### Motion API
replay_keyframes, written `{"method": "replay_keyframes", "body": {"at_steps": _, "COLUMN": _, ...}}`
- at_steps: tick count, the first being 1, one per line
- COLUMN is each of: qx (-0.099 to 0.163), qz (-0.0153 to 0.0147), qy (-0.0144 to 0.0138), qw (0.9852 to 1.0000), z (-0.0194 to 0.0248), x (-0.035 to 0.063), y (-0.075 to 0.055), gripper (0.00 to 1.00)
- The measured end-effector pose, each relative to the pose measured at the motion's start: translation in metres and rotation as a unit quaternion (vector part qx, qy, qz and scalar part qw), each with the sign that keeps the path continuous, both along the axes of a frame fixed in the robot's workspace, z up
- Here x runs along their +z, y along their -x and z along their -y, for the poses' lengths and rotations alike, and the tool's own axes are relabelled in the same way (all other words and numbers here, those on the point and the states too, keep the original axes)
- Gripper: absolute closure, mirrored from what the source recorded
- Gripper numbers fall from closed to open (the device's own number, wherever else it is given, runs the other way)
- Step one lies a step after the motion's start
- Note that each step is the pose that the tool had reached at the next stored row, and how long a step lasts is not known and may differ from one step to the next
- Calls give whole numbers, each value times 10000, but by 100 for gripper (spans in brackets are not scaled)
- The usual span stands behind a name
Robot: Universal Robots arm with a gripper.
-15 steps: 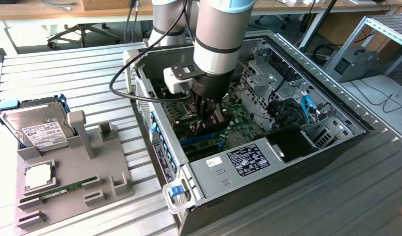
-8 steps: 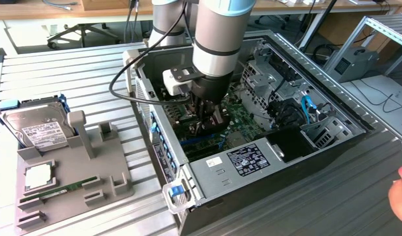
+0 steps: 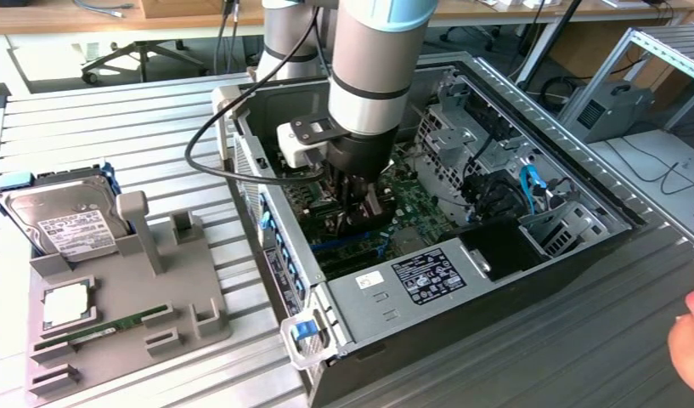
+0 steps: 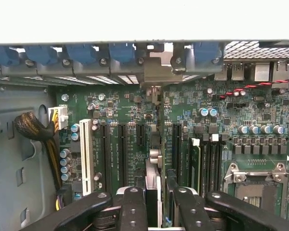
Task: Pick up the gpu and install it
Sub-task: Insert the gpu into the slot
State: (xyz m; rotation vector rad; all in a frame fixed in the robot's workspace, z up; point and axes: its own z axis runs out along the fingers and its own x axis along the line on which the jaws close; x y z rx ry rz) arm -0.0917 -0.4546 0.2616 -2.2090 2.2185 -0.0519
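Observation:
My gripper [image 3: 362, 206] is down inside the open computer case [image 3: 528, 153], over the green motherboard [image 3: 414, 208]. In the wrist view the gripper [image 4: 158, 207] is shut on the gpu [image 4: 154, 166], which I see edge-on as a thin dark card running between the black fingers [image 4: 133, 209] toward the case's rear wall. Its silver bracket [image 4: 160, 72] sits at the rear slot openings, between blue slot clips [image 4: 121, 52]. The card stands in line with a black expansion slot [image 4: 140, 134] on the motherboard. Whether its edge is seated in the slot is hidden.
A grey fixture [image 3: 154, 289] on the exterior view's left holds a silver hard drive [image 3: 64, 223], a processor chip [image 3: 65, 304] and a green memory stick [image 3: 98, 330]. Drive cages [image 3: 471, 136] and cables crowd the case's far side. A person's hand [image 3: 692, 336] shows at the right edge.

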Motion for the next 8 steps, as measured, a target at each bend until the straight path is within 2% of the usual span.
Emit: {"method": "replay_keyframes", "body": {"at_steps": 8, "qx": -1, "qz": 1, "qy": -1, "qw": 10000, "z": -1, "x": 44, "y": 0, "gripper": 73}}
